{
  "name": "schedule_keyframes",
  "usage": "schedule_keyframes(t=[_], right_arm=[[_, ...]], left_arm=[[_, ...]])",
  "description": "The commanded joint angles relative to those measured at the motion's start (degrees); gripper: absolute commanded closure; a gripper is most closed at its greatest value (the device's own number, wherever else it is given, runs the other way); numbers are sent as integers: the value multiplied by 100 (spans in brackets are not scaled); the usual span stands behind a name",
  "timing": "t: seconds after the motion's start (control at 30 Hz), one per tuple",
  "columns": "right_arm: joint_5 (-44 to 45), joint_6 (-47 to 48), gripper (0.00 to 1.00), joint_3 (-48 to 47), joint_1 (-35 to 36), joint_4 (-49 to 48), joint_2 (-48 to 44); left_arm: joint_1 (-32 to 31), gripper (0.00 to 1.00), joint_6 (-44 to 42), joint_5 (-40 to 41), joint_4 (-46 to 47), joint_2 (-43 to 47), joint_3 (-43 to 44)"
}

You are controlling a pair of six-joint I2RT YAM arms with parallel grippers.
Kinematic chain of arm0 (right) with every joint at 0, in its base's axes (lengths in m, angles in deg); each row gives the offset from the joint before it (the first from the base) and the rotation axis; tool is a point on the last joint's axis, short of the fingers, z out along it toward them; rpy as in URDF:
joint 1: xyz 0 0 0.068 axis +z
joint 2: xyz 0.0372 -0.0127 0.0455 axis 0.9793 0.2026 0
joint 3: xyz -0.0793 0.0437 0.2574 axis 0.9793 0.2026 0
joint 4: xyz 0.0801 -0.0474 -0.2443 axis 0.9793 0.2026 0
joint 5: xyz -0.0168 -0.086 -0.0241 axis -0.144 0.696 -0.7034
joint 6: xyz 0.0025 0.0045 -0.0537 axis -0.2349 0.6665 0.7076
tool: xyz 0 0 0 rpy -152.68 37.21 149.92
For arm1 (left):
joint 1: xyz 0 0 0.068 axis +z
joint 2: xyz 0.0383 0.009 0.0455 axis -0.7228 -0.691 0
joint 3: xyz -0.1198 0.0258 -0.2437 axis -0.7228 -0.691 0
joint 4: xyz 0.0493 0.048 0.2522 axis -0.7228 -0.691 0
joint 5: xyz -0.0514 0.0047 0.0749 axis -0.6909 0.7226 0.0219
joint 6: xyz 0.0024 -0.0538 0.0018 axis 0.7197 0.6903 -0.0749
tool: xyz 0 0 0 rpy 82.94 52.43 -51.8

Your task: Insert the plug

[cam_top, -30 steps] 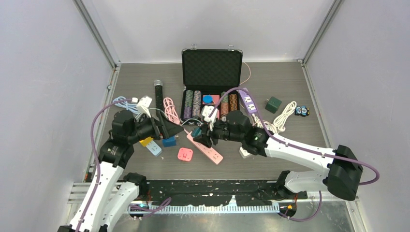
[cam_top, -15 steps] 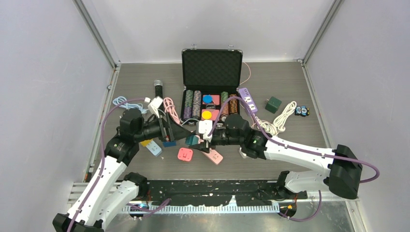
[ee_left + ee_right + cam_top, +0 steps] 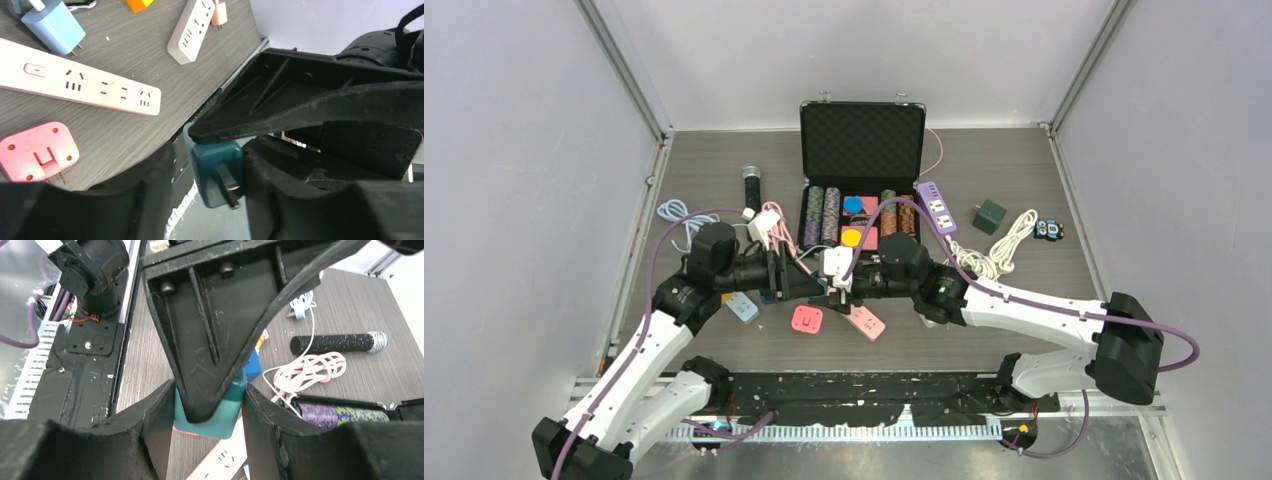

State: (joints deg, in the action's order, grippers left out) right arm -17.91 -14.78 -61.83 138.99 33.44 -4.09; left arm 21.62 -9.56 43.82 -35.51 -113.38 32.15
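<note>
The right gripper point(image 3: 209, 407) and the left gripper point(image 3: 214, 162) are facing each other tip to tip in the air above the table point(image 3: 125, 30). Both are holding the same teal plug point(image 3: 215, 172). The right fingers are pressing two of its sides, and the left fingers are sitting against the other two. Its dark prongs point(image 3: 227, 186) are sticking out free. The pink power strip point(image 3: 80, 85) is lying on the table below, apart from the plug, with a pink adapter point(image 3: 37, 157) near it.
</note>
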Motion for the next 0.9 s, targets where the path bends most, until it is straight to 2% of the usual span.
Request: schedule_keyframes(t=[0.0,0.07,0.13,0.17,0.2,0.23,0.33,0.4,0.53,0.73,0.87], right_arm=[[96,-151,83,-394,26,-104,61],[99,-239,79,-412,34,-104,81],[151,-367,69,-399,32,-111,76],[196,-423,51,-394,31,-112,69],[220,-562,45,-367,27,-125,48],[290,-737,32,-342,29,-177,8],[384,-1156,10,-75,25,-439,-168],[348,-1547,6,181,26,-761,-361],[463,-2702,4,730,21,-1640,-823],[713,-4880,6,1241,-131,-3151,-1044],[967,-6452,9,1304,-172,-4308,-902]], left_arm=[[-30,59,-332,116,-326,-29,347],[-30,78,-318,150,-292,-47,359],[-30,97,-264,159,-211,-51,346],[-30,100,-226,175,-154,-43,351],[-30,100,-194,180,-51,-12,338],[-30,100,-166,181,37,16,335],[-30,100,-72,262,322,205,321],[-30,100,-4,325,576,365,290],[-25,100,298,520,1191,739,165],[-29,100,856,774,2665,1375,-220],[-30,100,1001,1068,3264,1613,-370]])
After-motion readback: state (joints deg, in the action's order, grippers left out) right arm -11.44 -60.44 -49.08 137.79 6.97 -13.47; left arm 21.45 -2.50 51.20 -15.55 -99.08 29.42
